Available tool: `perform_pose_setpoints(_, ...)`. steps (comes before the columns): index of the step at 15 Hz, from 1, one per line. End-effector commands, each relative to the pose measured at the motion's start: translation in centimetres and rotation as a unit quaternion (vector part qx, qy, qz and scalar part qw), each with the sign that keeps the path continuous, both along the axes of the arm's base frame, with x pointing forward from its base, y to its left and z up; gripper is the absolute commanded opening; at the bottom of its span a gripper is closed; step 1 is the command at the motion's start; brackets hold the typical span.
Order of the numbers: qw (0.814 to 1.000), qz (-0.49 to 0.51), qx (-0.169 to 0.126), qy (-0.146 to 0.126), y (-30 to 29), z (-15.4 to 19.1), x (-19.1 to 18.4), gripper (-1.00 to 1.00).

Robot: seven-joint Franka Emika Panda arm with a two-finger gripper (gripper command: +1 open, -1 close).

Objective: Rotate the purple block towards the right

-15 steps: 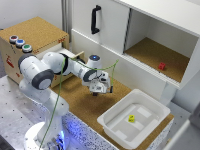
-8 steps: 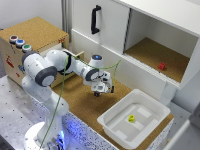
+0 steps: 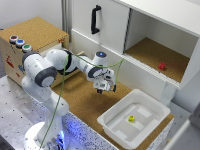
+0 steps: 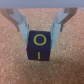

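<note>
Gripper (image 3: 105,89) pointing down over the cork table (image 3: 82,100), near the middle, just short of the white bin (image 3: 134,117) at the front edge. Fingers (image 4: 20,22) spread moderately, straddling the purple block (image 4: 38,45), clamped on it. Block between the fingers, yellow ring and bar marks on adjoining faces. Block visible in the exterior view: a dark shape just under the gripper body. Finger roots cut off at the wrist frame edge.

Small yellow item (image 3: 131,119) inside the bin, shape too small to resolve. Small red item (image 3: 162,66) in the open cabinet bay (image 3: 150,57), also unclear. Cabinet door (image 3: 102,25) with black handle (image 3: 94,19) closed beside it. Wooden box (image 3: 35,32) at the table's far end with three round caps (image 3: 20,43) along its edge; colours roughly purple, blue, green, blurred. Green cable (image 3: 62,90) draped along the arm.
</note>
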State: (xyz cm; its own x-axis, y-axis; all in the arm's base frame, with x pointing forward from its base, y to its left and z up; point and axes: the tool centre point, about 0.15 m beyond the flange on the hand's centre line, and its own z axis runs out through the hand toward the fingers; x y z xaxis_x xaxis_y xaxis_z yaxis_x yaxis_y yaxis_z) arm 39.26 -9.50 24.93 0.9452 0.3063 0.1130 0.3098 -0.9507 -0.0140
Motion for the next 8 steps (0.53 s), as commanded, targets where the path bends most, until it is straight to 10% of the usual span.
perform_pose_setpoints(1, 0.991, -0.115, 0.034, 0.063, -0.9, 0.6, 2.9, -1.00)
perform_pose_setpoints(8, 0.917, -0.384, 0.022, 0.108, -1.6, -0.2, 3.9, -1.00)
